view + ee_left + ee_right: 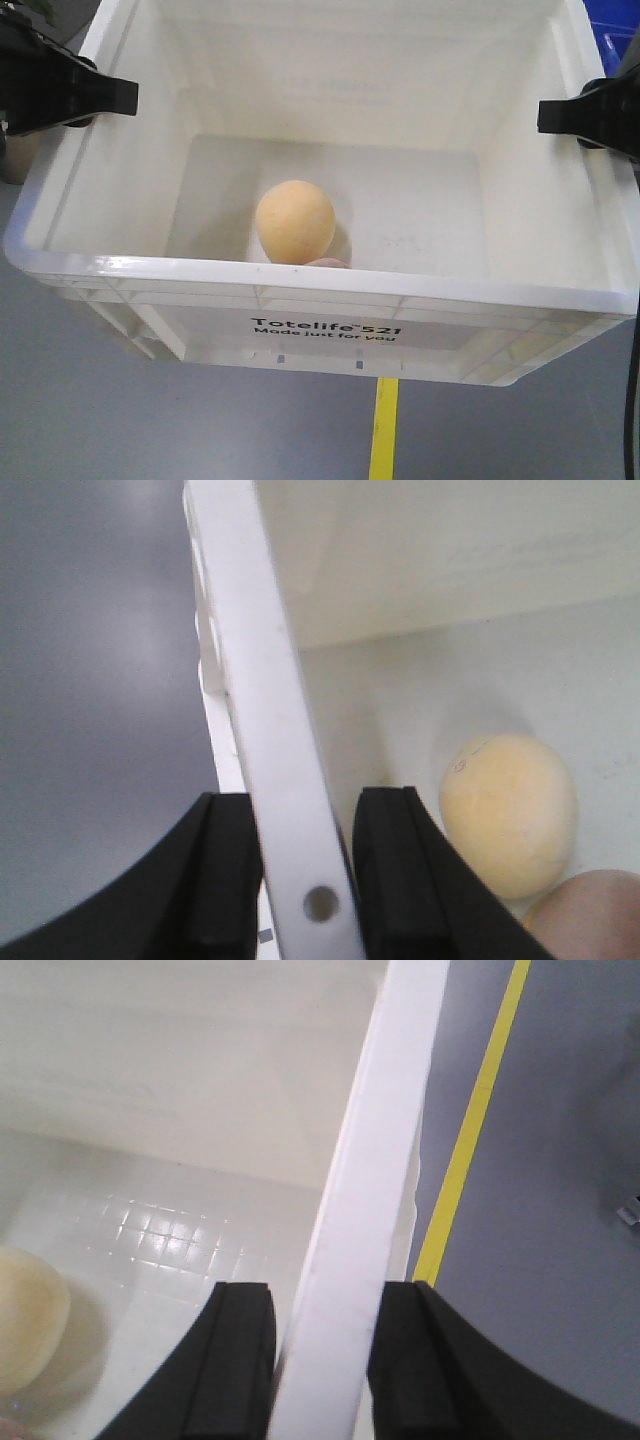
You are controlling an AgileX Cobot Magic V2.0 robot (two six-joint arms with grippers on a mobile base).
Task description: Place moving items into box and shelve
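floor: smooth grey; a yellow line runs from under the box toward me.
box: white crate, open side up, printed wall facing my front cam. Long axis runs left-right across the view, and the near rim sits slightly skewed, right end lower in frame. I can't tell if it is clear of the floor.
pinkish lump: inside the box, by the near wall. I only see a sliver over the rim, so I can't tell its axis. It lies just beside the yellow-orange lump, apparently touching it.
yellow-orange lump: on the box bottom, left of centre, just behind the pinkish one. Looks almost round from the front; in the left wrist view the long axis runs up-frame, slightly tilted.
left gripper: reaches in angled down from the side. One finger inside and one outside the left side wall, clamped on the box rim.
right gripper: mirror pose on the right side wall, fingers pinched on the rim, gripping the box.
background: blue bin past the far right corner.
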